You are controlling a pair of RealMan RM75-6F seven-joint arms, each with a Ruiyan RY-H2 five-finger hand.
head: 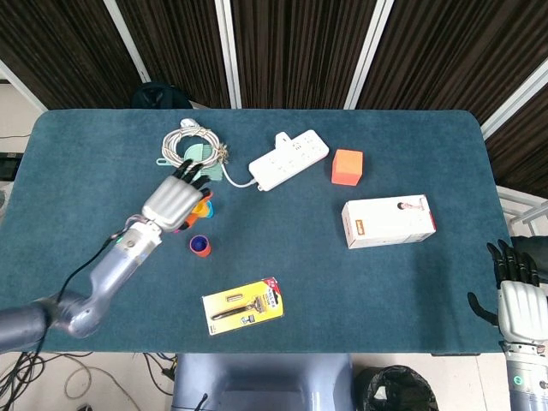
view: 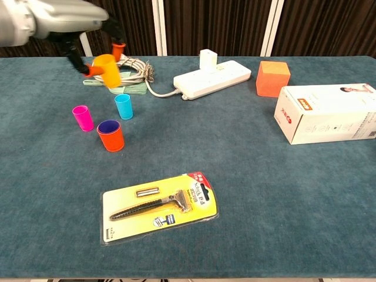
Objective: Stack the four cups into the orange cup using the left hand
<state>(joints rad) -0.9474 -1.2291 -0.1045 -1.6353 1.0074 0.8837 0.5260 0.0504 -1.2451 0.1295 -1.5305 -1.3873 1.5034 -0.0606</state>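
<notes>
One relation counts: orange cup [view: 111, 135] upright on desk [view: 247, 176], mouth open, at about 6 o'clock from left hand [view: 73, 20]. Farther back, pinched in that hand's fingers, yellow cup [view: 108, 70] aloft, tilted. Beneath it, blue cup [view: 123, 106] and pink cup [view: 83, 117]. Right hand [head: 515, 295] idle, fingers apart, empty.

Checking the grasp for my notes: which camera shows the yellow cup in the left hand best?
The chest view: the yellow cup hangs in plain sight, pinched by the left hand above the table. In the head view the hand covers most of the cup; only an edge shows.
</notes>
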